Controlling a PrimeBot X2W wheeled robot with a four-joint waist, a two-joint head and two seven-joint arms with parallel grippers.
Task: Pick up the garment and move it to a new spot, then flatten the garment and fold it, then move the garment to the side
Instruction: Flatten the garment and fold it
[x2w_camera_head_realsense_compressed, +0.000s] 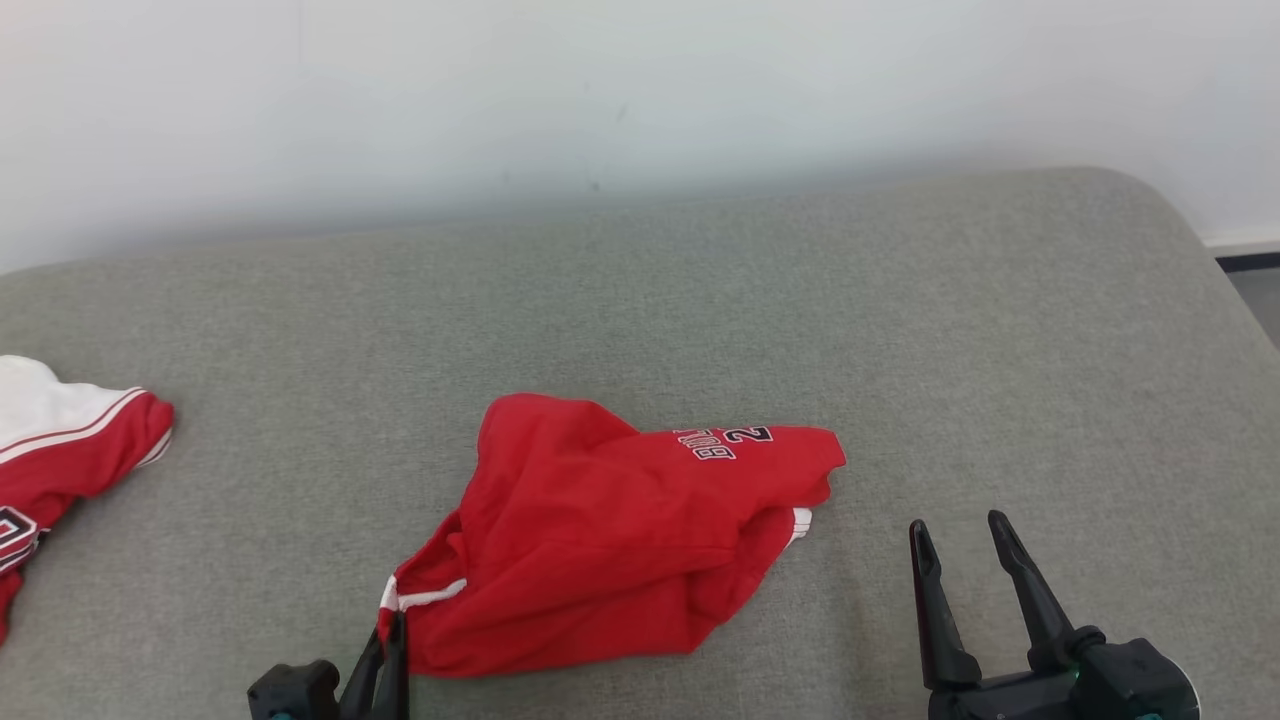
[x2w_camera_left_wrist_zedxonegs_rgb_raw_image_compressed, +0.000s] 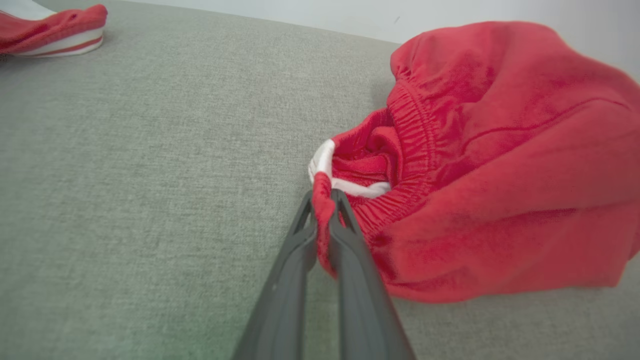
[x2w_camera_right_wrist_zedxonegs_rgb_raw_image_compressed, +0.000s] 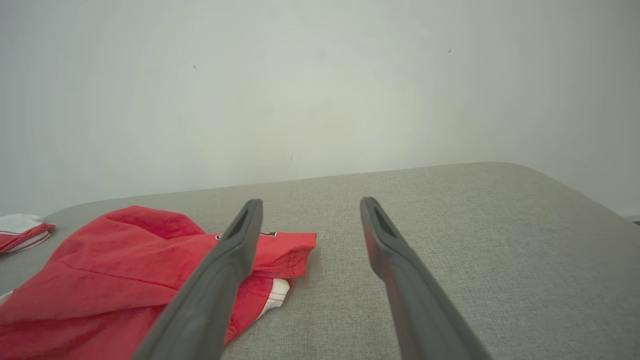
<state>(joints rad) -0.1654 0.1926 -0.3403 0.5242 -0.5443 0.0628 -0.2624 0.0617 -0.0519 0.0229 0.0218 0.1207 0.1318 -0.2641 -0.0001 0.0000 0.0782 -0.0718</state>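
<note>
Now the left gripper (x2w_camera_left_wrist_zedxonegs_rgb_raw_image_compressed: 324, 199) is pinched tight on a white-trimmed edge of the garment (x2w_camera_left_wrist_zedxonegs_rgb_raw_image_compressed: 500, 175), low by the front edge of the surface (x2w_camera_head_realsense_compressed: 700, 300). The right gripper (x2w_camera_head_realsense_compressed: 955, 530) hovers spread wide and empty, just beside the garment's right end. The garment lies crumpled near the middle of the front edge. A good lift would probably rise slowly, since the pinch takes only a thin fold. The grey padded surface runs back to a pale wall (x2w_camera_head_realsense_compressed: 600, 80); another red-and-white piece of clothing (x2w_camera_head_realsense_compressed: 60, 440) rests at its left edge.
</note>
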